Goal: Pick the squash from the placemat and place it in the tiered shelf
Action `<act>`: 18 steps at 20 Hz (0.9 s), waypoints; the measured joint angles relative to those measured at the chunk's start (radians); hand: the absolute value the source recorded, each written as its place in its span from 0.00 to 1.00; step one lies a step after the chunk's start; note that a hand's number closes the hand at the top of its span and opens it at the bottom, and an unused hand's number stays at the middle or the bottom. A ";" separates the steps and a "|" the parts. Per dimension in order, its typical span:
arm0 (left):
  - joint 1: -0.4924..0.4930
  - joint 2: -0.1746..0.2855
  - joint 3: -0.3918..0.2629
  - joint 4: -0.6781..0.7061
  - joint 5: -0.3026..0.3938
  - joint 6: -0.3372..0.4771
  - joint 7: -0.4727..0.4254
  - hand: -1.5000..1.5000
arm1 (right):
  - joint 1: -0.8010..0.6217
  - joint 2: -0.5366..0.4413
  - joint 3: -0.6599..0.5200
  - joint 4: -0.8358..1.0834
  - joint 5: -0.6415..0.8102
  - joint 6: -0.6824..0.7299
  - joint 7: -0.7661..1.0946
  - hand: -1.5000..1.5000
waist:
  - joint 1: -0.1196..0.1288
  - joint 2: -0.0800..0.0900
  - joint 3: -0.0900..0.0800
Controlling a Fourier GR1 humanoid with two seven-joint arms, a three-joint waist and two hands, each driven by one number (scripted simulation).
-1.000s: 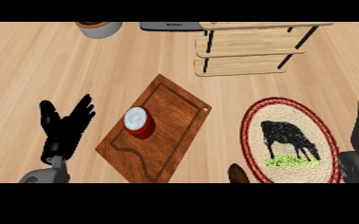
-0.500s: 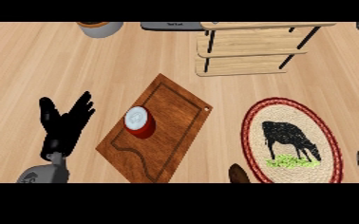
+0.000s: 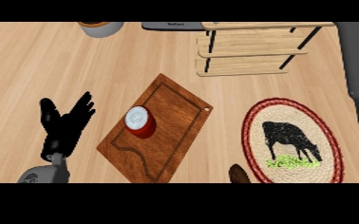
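Well apart | left hand (image 3: 63,129) lower-left, fingers straight | placemat (image 3: 294,111) lower-right

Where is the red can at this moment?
Head view, left of centre: the red can stands on the board, between the left hand and the placemat.

One placemat (image 3: 312,118), one shelf (image 3: 245,42), one board (image 3: 179,107)

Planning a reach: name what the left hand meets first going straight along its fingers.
The left hand would cross bare counter left of the cutting board; farther on, perhaps the grey bowl at the far edge, depth unclear.
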 measured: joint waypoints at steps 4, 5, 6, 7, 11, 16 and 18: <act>0.011 -0.003 -0.006 -0.020 -0.005 0.003 0.012 0.50 | -0.016 -0.003 -0.011 0.100 0.007 -0.067 -0.088 1.00 | 0.003 0.001 0.000; 0.010 -0.008 -0.009 -0.021 -0.006 0.006 0.015 0.50 | -0.028 -0.010 -0.015 0.122 0.004 -0.069 -0.106 1.00 | 0.003 0.001 0.000; 0.007 -0.008 -0.005 -0.010 -0.004 0.004 0.005 0.50 | -0.035 -0.015 -0.018 0.146 0.004 -0.074 -0.129 1.00 | 0.002 0.001 0.000; 0.007 -0.009 -0.004 -0.011 -0.004 0.005 0.007 0.50 | -0.036 -0.016 -0.017 0.155 0.002 -0.074 -0.140 1.00 | 0.001 0.000 0.000; 0.006 -0.007 0.001 0.010 -0.003 -0.002 -0.005 0.50 | -0.065 -0.014 -0.015 0.185 0.001 -0.071 -0.142 1.00 | -0.003 -0.001 0.000; 0.014 -0.008 -0.001 -0.007 -0.005 -0.001 0.000 0.50 | -0.098 -0.031 -0.032 0.241 0.002 -0.088 -0.145 0.00 | 0.001 0.000 0.000; 0.019 -0.011 -0.003 -0.011 -0.005 -0.001 -0.003 0.50 | -0.100 -0.026 -0.071 0.248 -0.027 -0.121 -0.127 0.00 | 0.000 -0.001 0.000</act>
